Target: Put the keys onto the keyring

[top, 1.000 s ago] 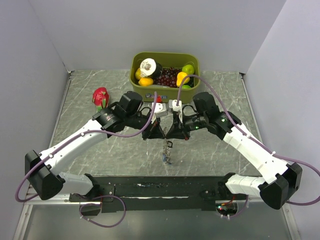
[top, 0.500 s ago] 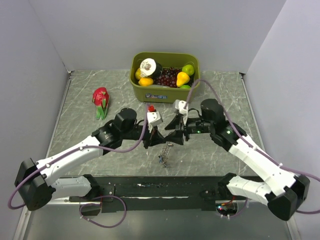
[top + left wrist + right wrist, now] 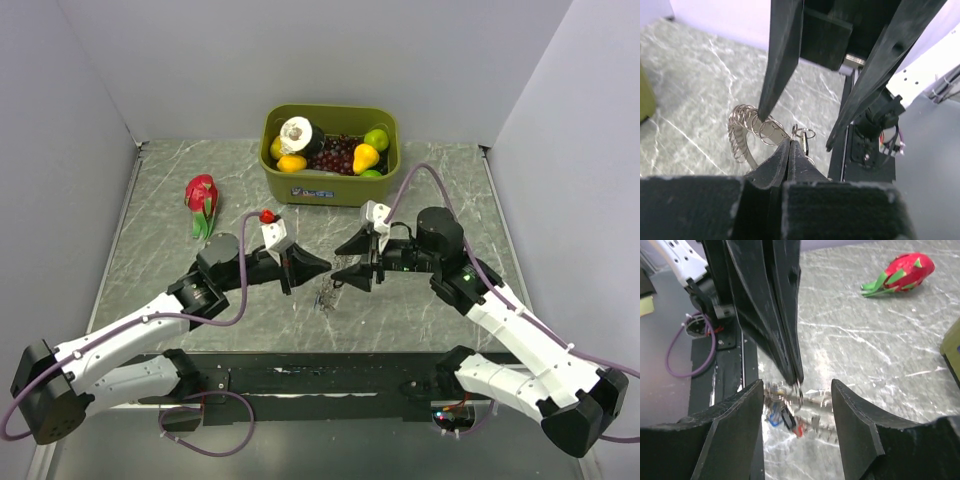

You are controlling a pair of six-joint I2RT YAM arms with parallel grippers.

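Just popping the right two-finger gripper [image 3: 343, 268] open, leaving the big coiled grey metal keyring [image 3: 742, 132] pinched tight in the left gripper [image 3: 325, 264], hanging high over the grey marbled table [image 3: 430, 200] with the tiny coloured-head silvery keys [image 3: 785, 416] bunched under it — so probably regrasping, not finishing.

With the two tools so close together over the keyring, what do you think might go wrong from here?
1. The left tool is shut on only a thin edge of the keyring, and the right tool is open. The ring and the keys could slip free if jolted.
2. The right tool's fingers closely flank the left tool's tip. Closing or advancing might strike that tip rather than catch the ring.
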